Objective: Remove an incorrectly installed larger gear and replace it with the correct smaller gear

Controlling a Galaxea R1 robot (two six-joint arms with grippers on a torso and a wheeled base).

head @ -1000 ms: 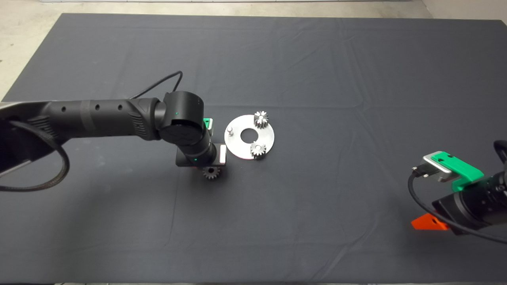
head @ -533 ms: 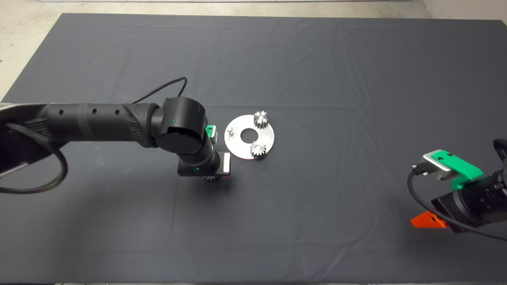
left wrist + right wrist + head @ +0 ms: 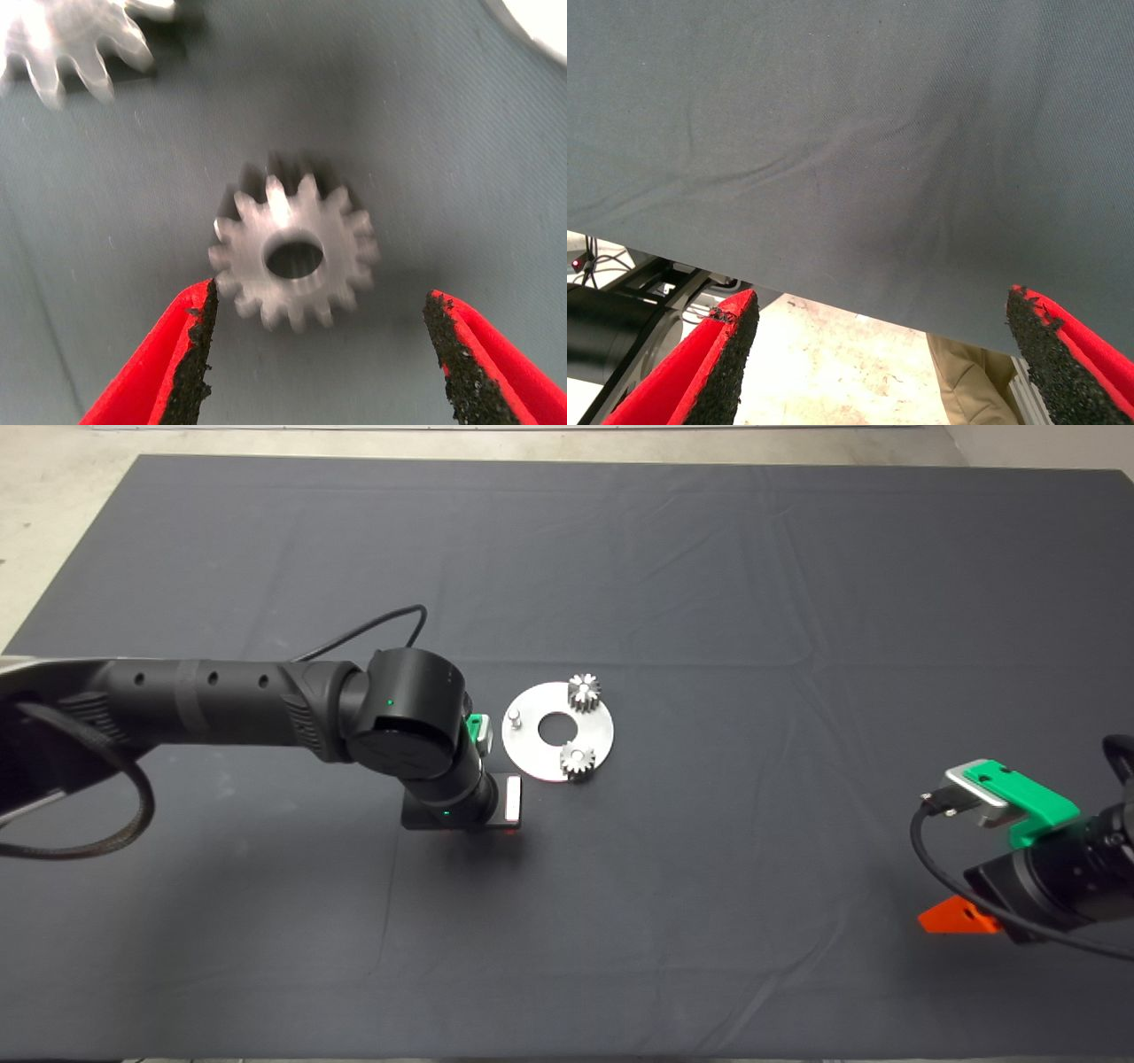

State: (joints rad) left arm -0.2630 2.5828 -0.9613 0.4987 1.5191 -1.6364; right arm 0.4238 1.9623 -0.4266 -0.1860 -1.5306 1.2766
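Observation:
My left gripper (image 3: 319, 299) is open and hangs just above a steel gear (image 3: 297, 257) with a dull grey face and round bore. That gear lies flat on the mat between the two pads, touching neither. A second, brighter loose gear (image 3: 71, 40) lies on the mat beyond it. I cannot tell which of the two is the larger gear and which the smaller gear. In the head view both are hidden under the left wrist (image 3: 456, 802). The round steel plate (image 3: 595, 731) carries two gears (image 3: 584, 691) (image 3: 577, 761) and one bare peg (image 3: 513, 716).
My right gripper (image 3: 950, 923) is open and parked at the mat's lower right. Its wrist view shows the mat's edge (image 3: 833, 301), the floor and a person's leg (image 3: 966, 381). The plate's rim (image 3: 540, 18) shows close to the left gripper.
The left gripper has moved toward the near side and a little right, over the loose gear, which showed beside the wrist before and is now covered. The right arm has barely moved.

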